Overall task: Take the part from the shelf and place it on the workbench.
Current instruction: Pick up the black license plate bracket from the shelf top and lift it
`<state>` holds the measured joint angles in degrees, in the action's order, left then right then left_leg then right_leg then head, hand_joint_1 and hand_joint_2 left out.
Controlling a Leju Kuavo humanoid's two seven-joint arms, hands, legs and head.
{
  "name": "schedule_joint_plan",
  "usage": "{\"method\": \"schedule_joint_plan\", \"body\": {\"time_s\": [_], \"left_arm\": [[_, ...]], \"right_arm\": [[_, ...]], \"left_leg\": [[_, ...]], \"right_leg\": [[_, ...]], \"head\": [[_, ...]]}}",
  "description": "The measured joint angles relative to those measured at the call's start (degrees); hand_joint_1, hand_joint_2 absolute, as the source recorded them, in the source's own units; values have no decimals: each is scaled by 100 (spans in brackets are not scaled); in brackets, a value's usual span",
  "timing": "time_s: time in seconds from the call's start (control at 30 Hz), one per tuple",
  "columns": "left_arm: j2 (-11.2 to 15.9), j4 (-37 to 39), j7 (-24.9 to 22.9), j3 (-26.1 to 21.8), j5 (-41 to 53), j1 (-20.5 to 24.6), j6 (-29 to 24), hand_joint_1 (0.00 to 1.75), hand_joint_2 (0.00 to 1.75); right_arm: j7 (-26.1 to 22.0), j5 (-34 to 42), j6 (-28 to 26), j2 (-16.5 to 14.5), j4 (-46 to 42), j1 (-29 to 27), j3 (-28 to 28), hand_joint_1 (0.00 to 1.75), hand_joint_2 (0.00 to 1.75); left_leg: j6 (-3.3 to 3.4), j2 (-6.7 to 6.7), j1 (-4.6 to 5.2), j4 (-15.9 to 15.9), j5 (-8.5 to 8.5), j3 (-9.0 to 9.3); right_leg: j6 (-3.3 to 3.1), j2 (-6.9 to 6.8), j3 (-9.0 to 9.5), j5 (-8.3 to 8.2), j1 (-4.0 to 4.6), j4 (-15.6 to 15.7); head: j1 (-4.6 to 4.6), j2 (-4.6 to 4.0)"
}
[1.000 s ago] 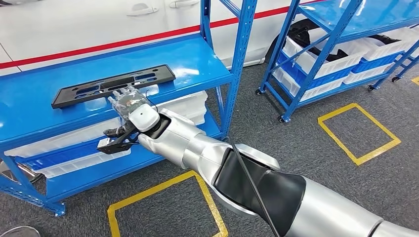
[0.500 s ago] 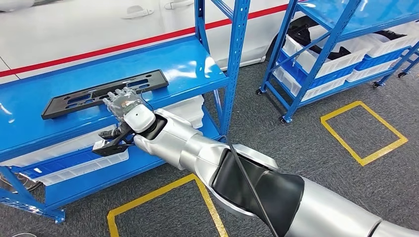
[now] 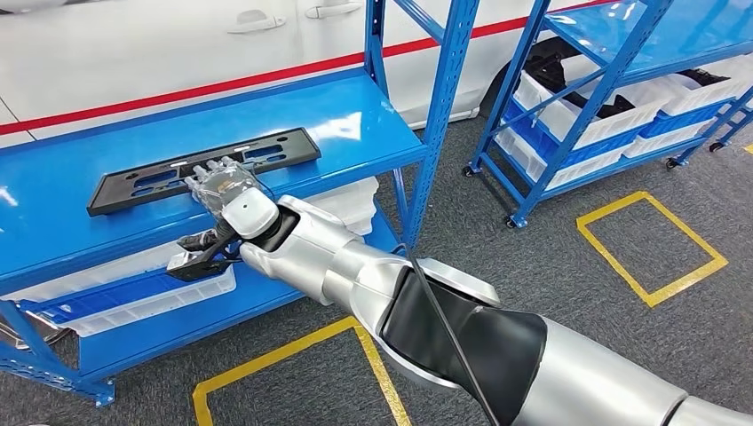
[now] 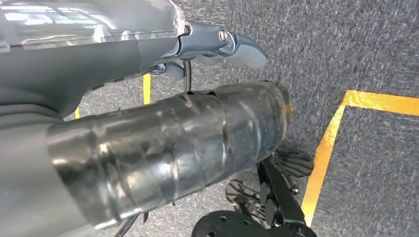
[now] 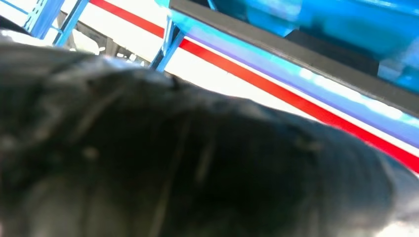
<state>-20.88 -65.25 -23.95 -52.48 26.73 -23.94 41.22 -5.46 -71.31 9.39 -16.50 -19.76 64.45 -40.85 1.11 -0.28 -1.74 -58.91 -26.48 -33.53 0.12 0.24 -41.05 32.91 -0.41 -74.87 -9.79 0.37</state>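
The part (image 3: 151, 182) is a long flat black plate with slots, lying on the top board of the blue shelf (image 3: 355, 115) in the head view. My right arm reaches across to it. My right hand (image 3: 226, 186) lies at the middle of the plate's near edge, fingers spread flat over it and touching; the thumb sticks out to the left below the palm. The right wrist view is a dark blur of that hand (image 5: 173, 163) below the blue shelf board. My left hand (image 4: 148, 143) hangs over the grey carpet with nothing in it.
White bins (image 3: 151, 293) sit on the shelf's lower board under my right wrist. A blue upright (image 3: 439, 115) stands at the shelf's right end. A second blue rack (image 3: 604, 106) with white bins stands right. Yellow squares (image 3: 653, 244) mark the carpet. A white red-striped body (image 3: 178, 44) stands behind.
The whole picture has swung slightly left and back, so the camera moved. My right hand stays at the plate's near edge, and the plate lies in the same spot on the shelf.
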Motion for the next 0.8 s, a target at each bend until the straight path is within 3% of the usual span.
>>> {"method": "schedule_joint_plan", "body": {"time_s": [0.07, 0.13, 0.2, 0.27, 0.33, 0.43, 0.47, 0.5, 0.57, 0.63, 0.67, 0.8], "left_arm": [[-1, 1, 5, -8, 10, 1, 3, 0, 0], [-3, 3, 14, -12, 28, 8, 9, 0, 0], [-5, 7, 25, -16, 45, 18, 11, 0, 0], [-4, 10, 35, -17, 62, 29, 14, 0, 0], [-2, 12, 45, -19, 81, 39, 17, 0, 0], [-3, 17, 50, -23, 94, 42, 24, 0, 0], [-2, 19, 50, -25, 95, 42, 25, 0, 0], [-1, 20, 50, -26, 95, 41, 26, 0, 0], [1, 20, 51, -30, 96, 41, 25, 0, 0], [1, 26, 57, -39, 104, 45, 26, 0, 0], [1, 31, 62, -45, 113, 48, 28, 0, 0], [-4, 51, 92, -64, 165, 56, 40, 0, 0]], "right_arm": [[0, 7, -1, 2, 0, 3, 0, 0, 0], [0, 16, -1, 2, 0, 18, 0, 0, 0], [0, 25, 1, 2, 0, 24, 0, 0, 0], [1, 31, -1, 2, -3, 26, 0, 0, 0], [2, 32, -2, -2, -6, 35, -1, 0, 0], [2, 32, 0, -9, -4, 23, -5, 0, 0], [1, 32, 1, -9, -3, 5, -13, 0, 0], [1, 32, 2, -9, -1, -10, -25, 0, 0], [0, 32, 3, -9, -1, -18, -58, 0, 0], [0, 40, 9, -8, 0, -7, -84, 0, 0], [-1, 46, 15, -8, 1, -5, -92, 0, 0], [1, 73, 27, -9, -1, 1, -97, 0, 0]], "left_leg": [[-24, -10, 2, 2, -58, 90], [-70, -13, 19, 8, -114, 159], [-129, -9, 23, 29, -139, 178], [-192, 2, 14, 44, -162, 204], [-236, 10, 11, -180, -293, 127], [-285, 9, 6, -1215, -706, -440], [-300, 10, 5, -1465, -734, -614], [-309, 11, 5, -1498, -632, -689], [-308, 15, 4, -944, -158, -528], [-268, 15, 17, -299, 126, -257], [-233, 13, 28, -137, 146, -187], [-89, -5, 19, -41, 78, -124]], "right_leg": [[-52, -1, 206, -505, 8, 649], [-123, -3, 478, -795, 53, 1305], [-163, -5, 569, -772, 97, 1500], [-199, -3, 622, -767, 83, 1586], [-258, -5, 721, -773, 45, 1684], [-323, -16, 816, -722, 53, 1719], [-328, -17, 841, -695, 62, 1714], [-325, -17, 870, -663, 67, 1704], [-302, -11, 939, -578, 64, 1661], [-251, -2, 971, -482, 80, 1596], [-222, 2, 967, -451, 91, 1572], [-128, 4, 942, -365, 96, 1507]], "head": [[0, 0], [1, 0], [2, 0], [3, 0], [3, 0], [3, 0], [3, 0], [3, 0], [4, 0], [3, 0], [2, 0], [1, 1]]}}
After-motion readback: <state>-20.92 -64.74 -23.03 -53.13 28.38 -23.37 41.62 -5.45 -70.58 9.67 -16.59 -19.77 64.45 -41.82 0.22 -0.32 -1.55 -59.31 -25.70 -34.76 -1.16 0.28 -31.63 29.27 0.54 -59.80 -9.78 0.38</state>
